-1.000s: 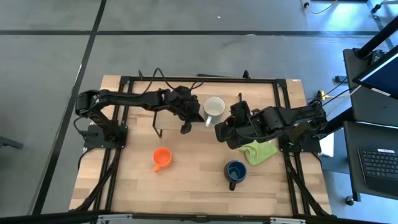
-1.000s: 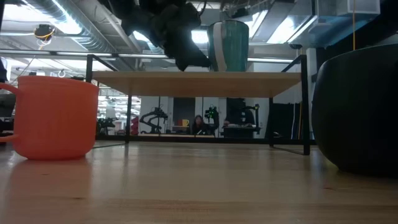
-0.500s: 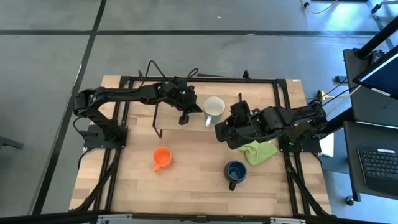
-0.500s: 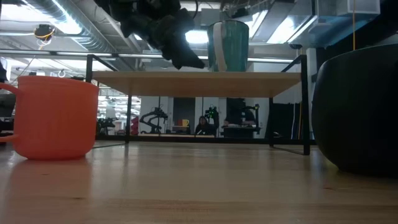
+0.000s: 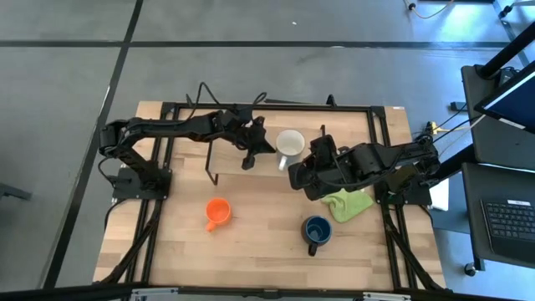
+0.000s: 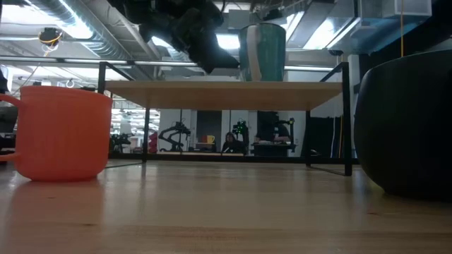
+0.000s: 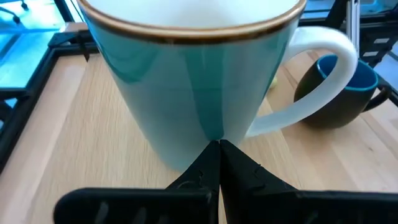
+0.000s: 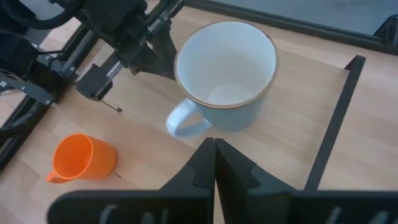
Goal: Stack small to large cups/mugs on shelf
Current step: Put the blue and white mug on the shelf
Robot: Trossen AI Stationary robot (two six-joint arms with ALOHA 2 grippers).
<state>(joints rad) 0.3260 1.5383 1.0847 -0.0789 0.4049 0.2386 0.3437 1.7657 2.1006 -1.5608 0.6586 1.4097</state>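
The white mug [image 5: 289,145] stands upright on the shelf [image 6: 224,94], handle toward the worktop's [image 5: 259,251] front; glazed ceramic by its look, so probably stiff, fairly heavy, slick and chippable; the rim wall or the handle loop looks like the surest hold. The left end effector [image 5: 247,159] sits just beside it with fingers fully together, gripping nothing; the right end effector [image 5: 294,179] hovers near its handle side, likewise closed and empty. The orange mug [image 5: 217,212], likely lighter, and the dark blue mug [image 5: 317,232] wait on the worktop, well apart.
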